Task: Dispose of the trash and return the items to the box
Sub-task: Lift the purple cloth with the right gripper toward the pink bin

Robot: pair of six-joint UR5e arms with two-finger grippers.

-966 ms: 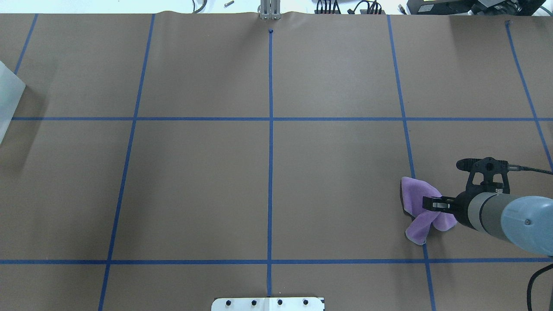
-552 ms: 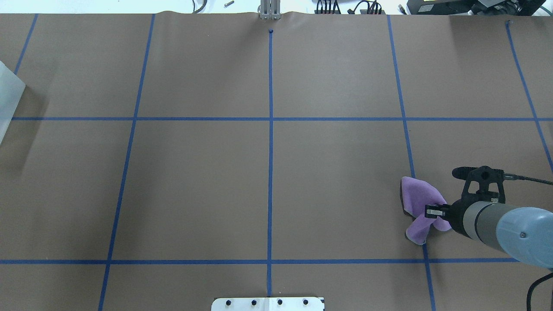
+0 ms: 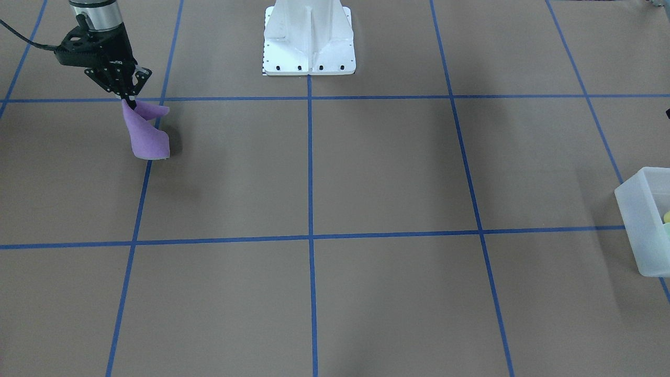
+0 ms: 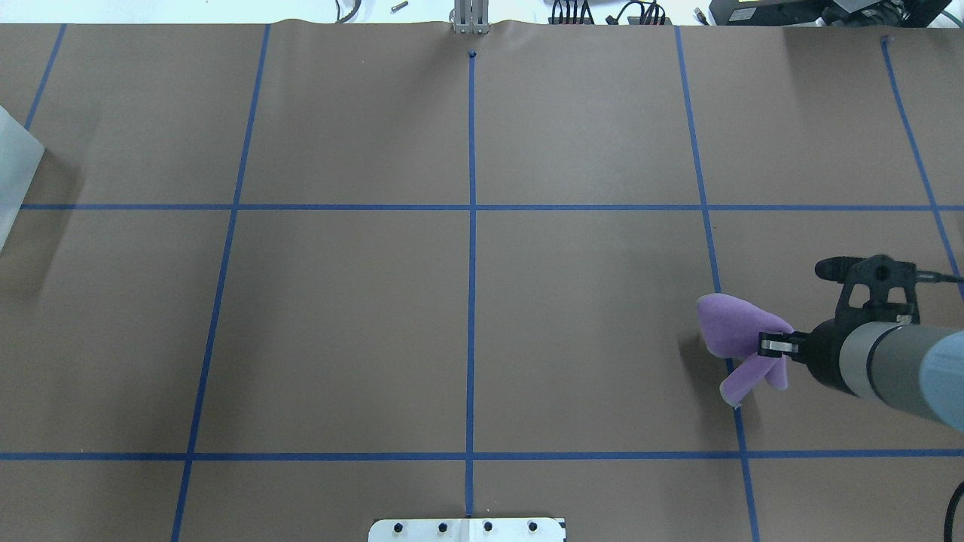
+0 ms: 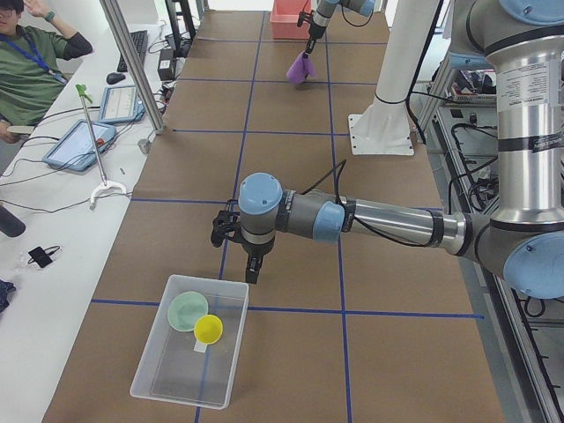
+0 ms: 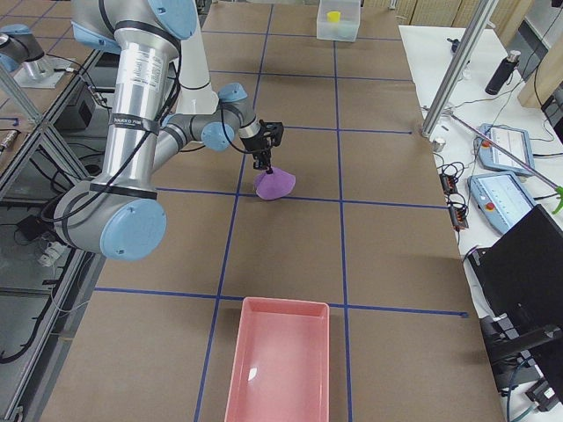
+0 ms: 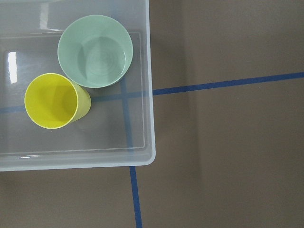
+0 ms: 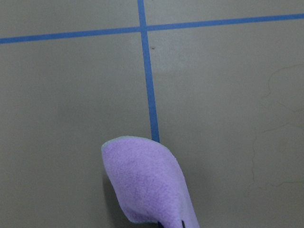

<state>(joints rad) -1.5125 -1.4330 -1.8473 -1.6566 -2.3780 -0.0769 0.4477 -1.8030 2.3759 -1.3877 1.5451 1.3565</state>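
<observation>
1. Step in hand: trash disposal. R gripper [image 3: 130,98] is clamped on the purple cloth [image 3: 148,137], upper left of the front view and right-centre of the overhead view [image 4: 734,331].
2. Cloth hangs below the fingers in a limp cone shape. Its low edge is at or just off the table [image 3: 366,173]; can't tell which.
3. Cup [image 7: 52,100] and bowl [image 7: 95,51] are both inside the box [image 7: 148,95], upright, open ends up and side by side. Touching or a hair apart, can't tell. Box sits lower left in the left side view [image 5: 150,374] and at the right edge of the front view.
4. So the return-items part looks done, by my read; only the cloth is left.
5. L gripper [image 5: 251,275] hovers over bare table just beside the box's near corner. Open or closed: can't tell, since it shows only in the side view and the wrist cam shows no fingers.
6. Pink bin [image 6: 281,304] is bottom centre of the right side view, looks empty, and is well apart from the cloth. Prob. the trash target.
7. Next move, as I judge it: raise the cloth enough to clear the bin rim, carry it over the bin's middle, then let go.
8. Risks: limp cloth drags on the table, catches on the rim, or slips from a thin pinch.
</observation>
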